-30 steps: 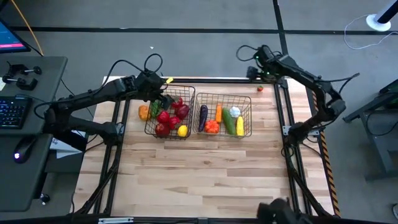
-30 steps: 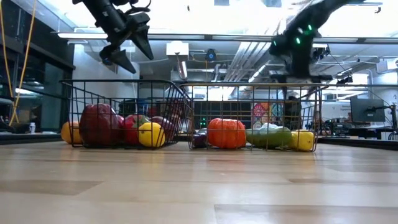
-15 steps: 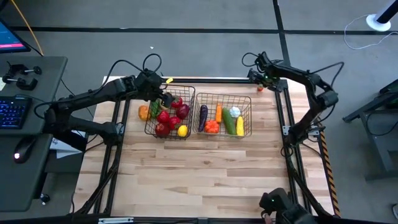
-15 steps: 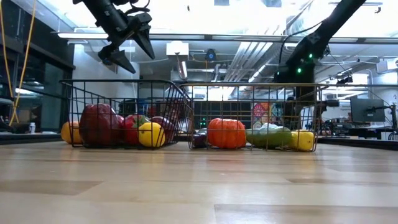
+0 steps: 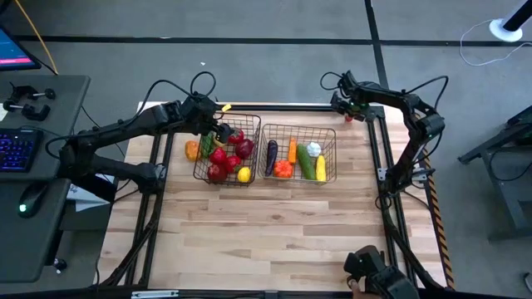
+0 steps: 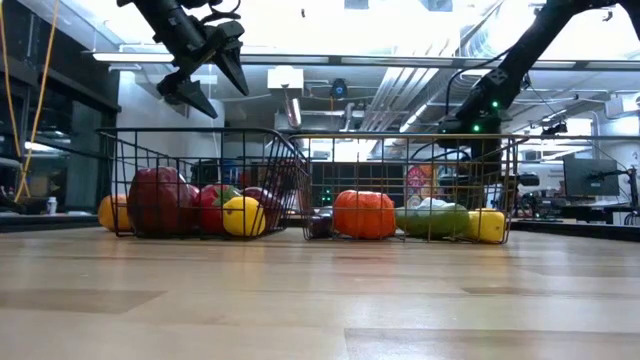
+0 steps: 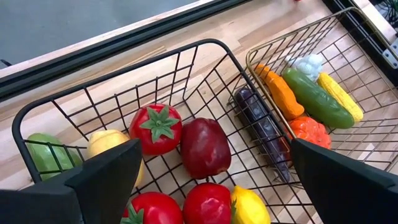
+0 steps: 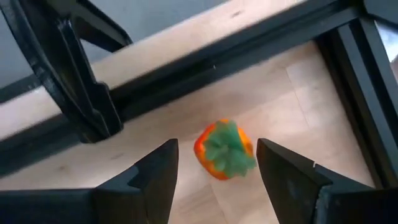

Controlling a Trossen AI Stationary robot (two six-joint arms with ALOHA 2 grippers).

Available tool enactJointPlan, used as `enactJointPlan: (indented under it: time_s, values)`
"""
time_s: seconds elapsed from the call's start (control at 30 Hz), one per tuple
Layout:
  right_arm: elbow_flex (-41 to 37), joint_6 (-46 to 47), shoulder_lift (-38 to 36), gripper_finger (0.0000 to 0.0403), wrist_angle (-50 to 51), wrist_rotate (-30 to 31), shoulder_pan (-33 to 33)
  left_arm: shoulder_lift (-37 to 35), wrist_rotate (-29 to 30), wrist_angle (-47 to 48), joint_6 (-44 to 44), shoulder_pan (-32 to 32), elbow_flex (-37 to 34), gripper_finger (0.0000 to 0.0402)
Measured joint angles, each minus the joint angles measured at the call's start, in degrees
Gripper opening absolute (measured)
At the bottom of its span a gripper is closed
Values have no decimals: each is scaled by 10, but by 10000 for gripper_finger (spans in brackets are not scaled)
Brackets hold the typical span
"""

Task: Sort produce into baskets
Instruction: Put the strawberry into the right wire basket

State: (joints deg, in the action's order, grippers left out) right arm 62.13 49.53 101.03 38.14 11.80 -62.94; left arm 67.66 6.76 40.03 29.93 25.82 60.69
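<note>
Two dark wire baskets stand side by side at the table's far middle. The left basket (image 5: 241,117) holds red fruits and a lemon (image 7: 249,205). The right basket (image 5: 299,126) holds an eggplant, carrot, cucumber, corn and an orange piece. My left gripper (image 5: 218,131) hangs open and empty above the left basket. My right gripper (image 5: 343,106) is open at the far right corner, just above a small red-orange fruit with a green top (image 8: 224,149). That fruit lies on the table, and the fingers stand on either side of it without touching.
An orange fruit (image 5: 192,150) and a green one (image 7: 43,155) lie by the left basket's left wall. The black table frame rails (image 8: 205,68) run close behind the small fruit at the far right corner. The near half of the table (image 5: 266,232) is bare wood.
My right gripper has come down at the table's far right corner, toward the small red-orange fruit, as its arm folded in. My left gripper has kept still above the left basket.
</note>
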Motion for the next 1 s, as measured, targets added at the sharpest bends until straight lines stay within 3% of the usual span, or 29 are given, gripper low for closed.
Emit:
enactJointPlan:
  time_s: [0.63, 0.73, 1.0]
  values:
    - [8, -12, 33, 203, -11, -13, 0, 1, -1, 0, 0, 0, 0, 397]
    - [8, -30, 33, 181, -9, -13, -1, 1, -1, 0, 0, 0, 0, 397]
    - [7, -98, 21, 71, 17, -14, 1, 1, -2, 3, -1, 0, 0, 397]
